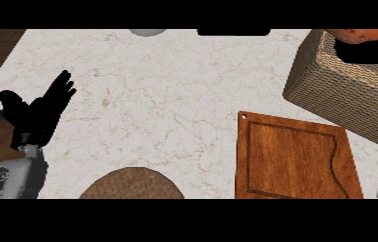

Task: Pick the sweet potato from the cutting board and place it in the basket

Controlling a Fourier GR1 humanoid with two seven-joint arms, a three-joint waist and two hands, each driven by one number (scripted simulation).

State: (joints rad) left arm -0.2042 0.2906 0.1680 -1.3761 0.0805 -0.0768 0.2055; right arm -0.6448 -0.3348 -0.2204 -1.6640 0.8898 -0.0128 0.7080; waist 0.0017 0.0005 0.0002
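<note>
Sweet potato: orange-red, mottled skin, only its lower edge visible at about 1 o'clock, top right corner of the head view. It sits over the open mouth of the basket; whether it rests inside or hangs above, cannot tell. The right hand grips it.

Left hand: black, at 9 o'clock near the left edge, fingers straight and slightly spread, pointing up toward 12. Grey forearm enters from the lower left corner. The hand holds nothing and is well apart from the sweet potato, which lies across the whole counter toward 2 o'clock from the fingertips. Right hand: black, partly seen at the top right, under the sweet potato.

Basket: woven, tan-brown, coarse ribbed weave, boxy, tilted in view, at 2 to 3 o'clock, cut by the right edge.

Cutting board: rectangular, reddish-brown wood with visible grain, a routed groove running inside its border, small hole at its upper left corner. At 4 to 5 o'clock, just below the basket, bare on top.

Counter: pale marble-like surface with thin tan veins.

Brown rounded shape at 6 o'clock, rough-textured, cut by the lower edge. Small grey rounded object at 12 o'clock, mostly out of view.
</note>
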